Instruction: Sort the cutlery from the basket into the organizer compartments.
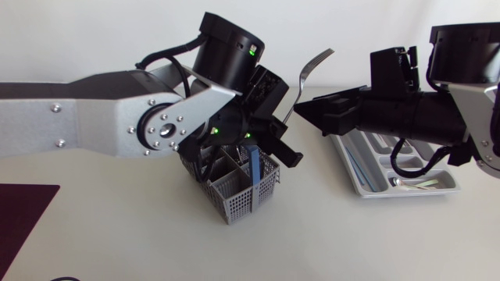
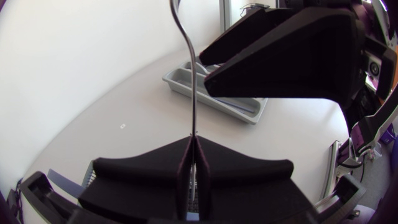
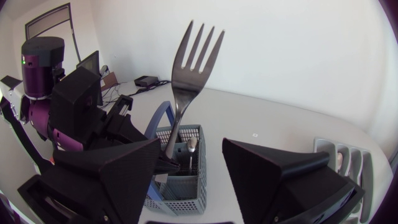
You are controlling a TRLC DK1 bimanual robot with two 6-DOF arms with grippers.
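Observation:
My left gripper point(image 1: 281, 125) is shut on the handle of a silver fork point(image 1: 316, 61) and holds it upright above the grey cutlery basket point(image 1: 238, 195). In the left wrist view the fork's handle point(image 2: 189, 68) rises from between the closed fingers point(image 2: 155, 165). My right gripper point(image 1: 308, 112) stands open just right of the fork. In the right wrist view the fork point(image 3: 194, 50) stands between its two fingers point(image 3: 273, 177) without either clearly touching it. The basket point(image 3: 186, 186) lies below, with its blue carrying handle arching over it. The grey organizer point(image 1: 367, 183) lies under my right arm.
The organizer point(image 2: 180, 81) holds a few pieces of cutlery in its compartments. The basket's blue carrying handle point(image 1: 255, 160) sticks up. A dark red mat point(image 1: 19, 215) lies at the table's front left corner.

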